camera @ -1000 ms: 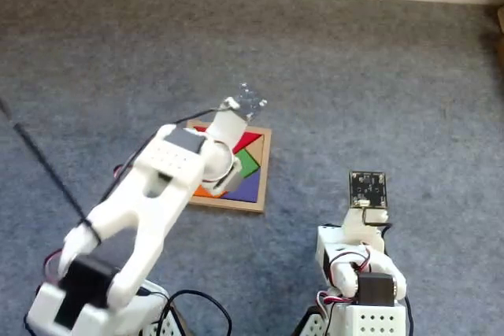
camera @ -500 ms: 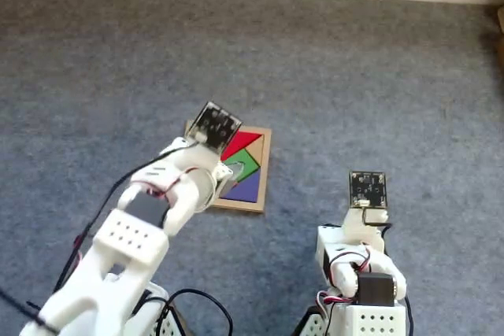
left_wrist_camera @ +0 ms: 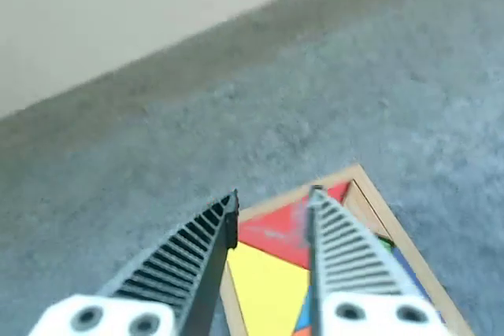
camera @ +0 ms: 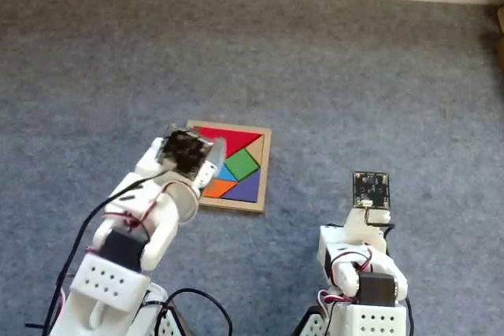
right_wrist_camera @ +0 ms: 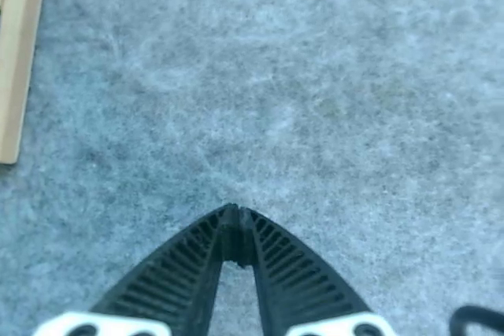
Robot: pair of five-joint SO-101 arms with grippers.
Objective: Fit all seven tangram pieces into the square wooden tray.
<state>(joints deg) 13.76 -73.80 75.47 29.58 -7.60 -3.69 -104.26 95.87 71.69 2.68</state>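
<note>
**Once drawn back off the square wooden tray [camera: 236, 204], hangs with jaws apart and empty**

High view: folds the left arm [camera: 150, 210] in from a full stretch past the tray's far edge a second ago, through a mid-tray pose half a second ago, to a perch over one far corner alone. Uncovers most of the tray, flat on the table [camera: 378, 68], with red piece [camera: 232, 139], green piece [camera: 242, 164], purple piece [camera: 246, 186] and orange piece [camera: 216, 189] seated edge to edge. Leaves a pale patch [camera: 257, 156] just beside the green piece: bare tray floor or a pale piece, cannot tell which. Keeps the right arm [camera: 366, 265] folded at its base, well apart from the tray, unmoved through the second.

Left wrist view: holds the left gripper [left_wrist_camera: 273, 194] above the tray's corner, jaws fairly wide with nothing between them, looking down on the red piece and a yellow piece [left_wrist_camera: 268, 289] lying flat inside the rim.

Right wrist view: rests the right gripper [right_wrist_camera: 234, 212] low over the table, jaws pressed together on nothing, near the tray's edge.

Reads as a retreat after a placement, not a fresh reach. Puts the task at or near its end, pending that pale patch.
</note>
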